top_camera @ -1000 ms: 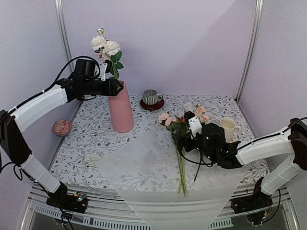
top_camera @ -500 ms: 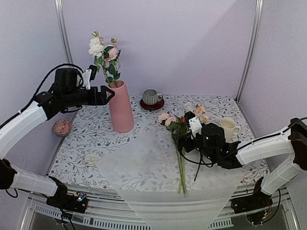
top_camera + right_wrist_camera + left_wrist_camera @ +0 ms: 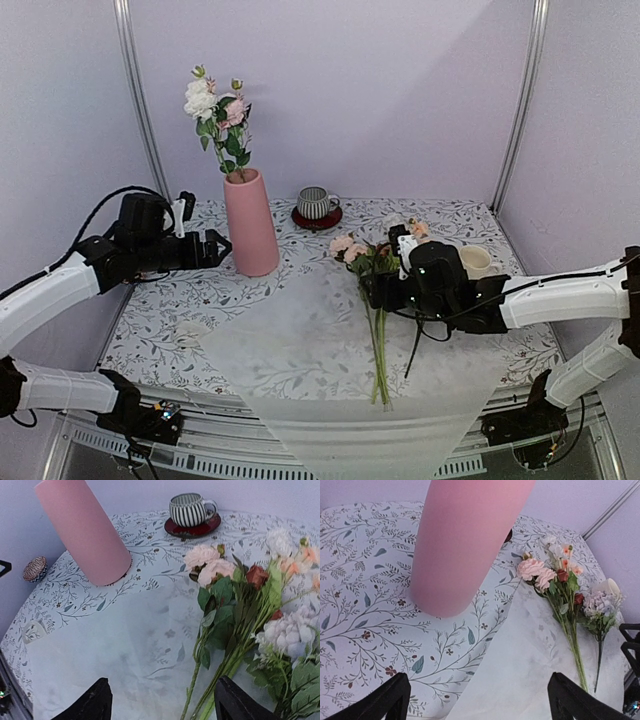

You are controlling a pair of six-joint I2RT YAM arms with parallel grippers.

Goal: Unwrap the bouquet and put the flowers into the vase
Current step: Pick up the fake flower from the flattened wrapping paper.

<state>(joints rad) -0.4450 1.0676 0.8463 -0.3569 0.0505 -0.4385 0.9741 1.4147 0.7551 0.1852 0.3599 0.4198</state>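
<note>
The left gripper [image 3: 212, 247] has dropped from the rim of the vase [image 3: 250, 222] just ahead, jaws wide after leaving a sprig [image 3: 215, 100] there, while the right gripper [image 3: 376, 292], also spread, straddles the flowers [image 3: 378, 335] beneath it.

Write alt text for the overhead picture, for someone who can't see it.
A tall pink vase holding one sprig of white and pink blooms stands on a patterned table. More flowers lie on white paper, the right hand over their stems; the left hand is open beside the vase.
</note>
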